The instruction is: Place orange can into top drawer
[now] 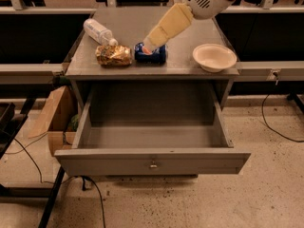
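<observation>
The orange can (113, 55) lies on its side on the grey cabinet top (190, 37), left of a dark blue can (152, 56) that also lies on its side. The top drawer (152, 161) is pulled fully out below them, and nothing shows inside it. My gripper (148, 46) hangs at the end of the tan arm coming down from the upper right. It is right over the blue can, a can's width to the right of the orange can. The gripper's tip is in view.
A white plastic bottle (98, 32) lies behind the orange can at the back left. A cream bowl (214, 57) sits at the right of the top. A cardboard box (56, 117) stands on the floor to the left, with cables around it.
</observation>
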Controlling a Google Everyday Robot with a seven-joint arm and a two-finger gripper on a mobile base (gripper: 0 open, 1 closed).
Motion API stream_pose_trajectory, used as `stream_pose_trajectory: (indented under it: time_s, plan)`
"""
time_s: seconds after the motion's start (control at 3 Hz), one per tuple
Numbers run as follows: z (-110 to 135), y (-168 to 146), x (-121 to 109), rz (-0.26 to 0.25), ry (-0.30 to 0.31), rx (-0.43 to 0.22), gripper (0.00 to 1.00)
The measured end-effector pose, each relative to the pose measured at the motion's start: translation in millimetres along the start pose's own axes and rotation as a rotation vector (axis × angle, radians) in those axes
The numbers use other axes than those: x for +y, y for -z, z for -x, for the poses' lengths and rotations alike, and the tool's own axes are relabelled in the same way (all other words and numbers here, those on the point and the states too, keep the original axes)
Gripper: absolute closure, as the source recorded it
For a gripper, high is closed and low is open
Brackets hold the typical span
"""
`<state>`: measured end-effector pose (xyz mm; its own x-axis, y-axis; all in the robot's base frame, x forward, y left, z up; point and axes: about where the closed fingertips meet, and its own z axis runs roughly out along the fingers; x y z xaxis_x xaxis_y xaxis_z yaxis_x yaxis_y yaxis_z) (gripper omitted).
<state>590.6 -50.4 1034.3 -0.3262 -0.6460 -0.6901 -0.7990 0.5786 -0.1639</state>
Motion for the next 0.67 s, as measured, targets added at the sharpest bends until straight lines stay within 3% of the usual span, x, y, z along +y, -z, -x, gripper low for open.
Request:
stream_pose_trajectory:
  time_s: [0.67]
  plan:
    - [63.4, -105.2, -10.3, 0.05, 0.032, -0.165, 0.0]
